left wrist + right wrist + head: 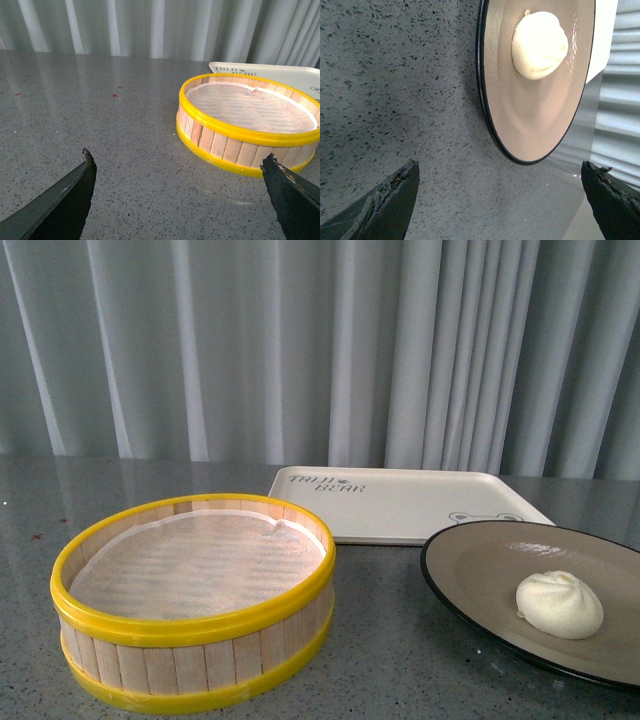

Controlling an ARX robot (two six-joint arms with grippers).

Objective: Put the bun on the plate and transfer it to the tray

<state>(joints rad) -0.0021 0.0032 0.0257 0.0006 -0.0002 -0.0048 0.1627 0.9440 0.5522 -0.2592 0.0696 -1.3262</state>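
Observation:
The cream-white bun (559,604) (540,44) lies on the tan, black-rimmed plate (480,565) (520,120) at the right of the table. Behind the plate sits the cream-white tray (400,502) (280,72) with its dark lettering. Neither arm shows in the front view. My right gripper (500,170) is open over bare tabletop, a short way off the plate's rim, nothing between its fingers. My left gripper (177,162) is open too, above the table beside the steamer basket, holding nothing.
A round wooden steamer basket (195,595) (250,120) with yellow rims and a white liner stands at the front left, close to the tray and plate. The table (400,660) is grey speckled stone. Pale curtains (320,340) hang behind.

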